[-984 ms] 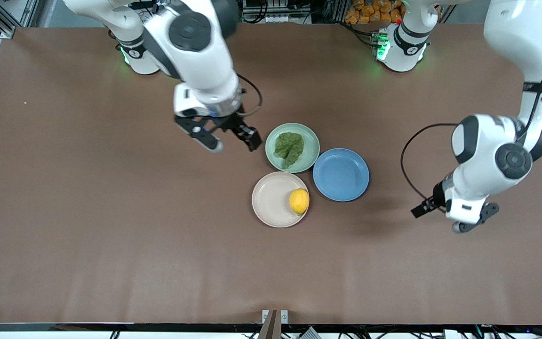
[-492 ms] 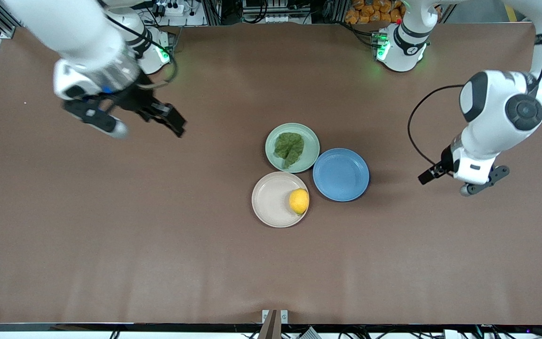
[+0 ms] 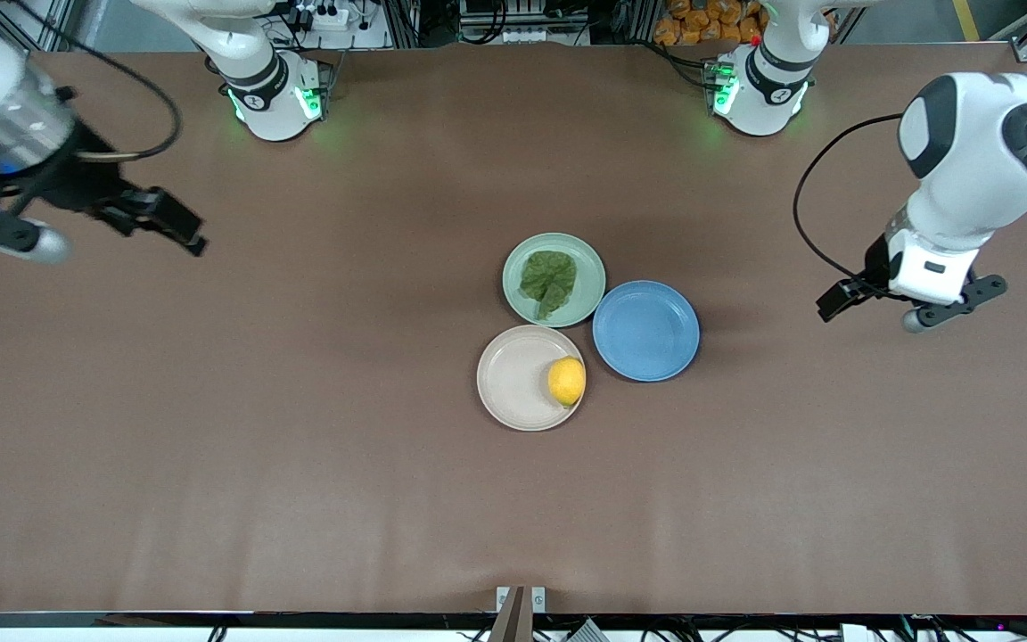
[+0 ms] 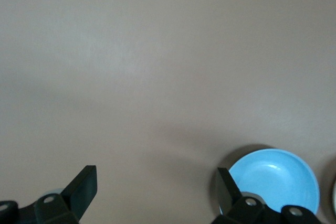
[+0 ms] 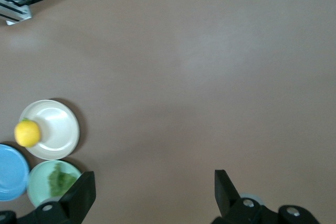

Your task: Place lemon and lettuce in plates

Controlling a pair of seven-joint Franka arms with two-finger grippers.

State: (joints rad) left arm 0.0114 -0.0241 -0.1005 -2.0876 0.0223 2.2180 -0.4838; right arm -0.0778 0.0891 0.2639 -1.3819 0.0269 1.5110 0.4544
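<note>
High front camera and both wrist cameras share the blue plate [image 3: 646, 331].

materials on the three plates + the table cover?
Mint green plate, beige plate and blue plate: uniform matte color, soft sheen, molded rims; probably plastic or melamine, though matte ceramic can't be ruled out. Table cover: brown, dull, faint creases near the front camera's edge; looks like a paper or thin mat sheet, not bare wood.

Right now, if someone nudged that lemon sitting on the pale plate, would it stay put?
Probably not. The lemon is oval and smooth, so it would likely roll. It rests at the edge of the beige plate, whose shallow rim might not stop it. It looks firm, so a push should not crush it.
</note>
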